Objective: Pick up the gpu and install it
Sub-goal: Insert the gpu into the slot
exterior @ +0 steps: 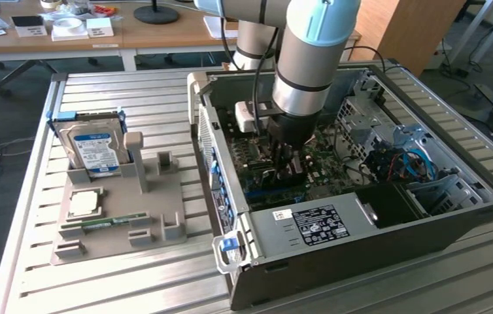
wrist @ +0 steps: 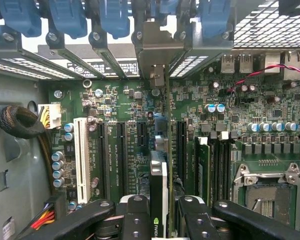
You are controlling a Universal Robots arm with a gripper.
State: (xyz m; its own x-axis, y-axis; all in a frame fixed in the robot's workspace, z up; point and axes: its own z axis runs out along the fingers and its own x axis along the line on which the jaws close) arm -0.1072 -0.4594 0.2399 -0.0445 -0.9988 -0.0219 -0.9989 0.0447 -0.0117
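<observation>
My gripper (exterior: 288, 163) is down inside the open computer case (exterior: 334, 222), just above the green motherboard (exterior: 321, 160). It is shut on the gpu (wrist: 159, 175), which the wrist view shows edge-on as a thin card with a dark face and a small green logo. Black fingers (wrist: 135, 215) press on both sides of the card. The card stands upright among the black expansion slots (wrist: 121, 150) of the motherboard (wrist: 240, 115). Its silver end bracket (wrist: 157, 55) reaches up to the rear slot openings by the blue latches. Whether its edge sits fully in a slot I cannot tell.
A grey fixture tray (exterior: 116, 245) in the exterior view's left holds a silver hard drive (exterior: 92, 147), a processor chip (exterior: 85, 203) and a narrow RAM stick (exterior: 107, 222). Inside the case are a white slot (wrist: 81, 160), a cable bundle (wrist: 20, 122) and the processor socket (wrist: 267, 192).
</observation>
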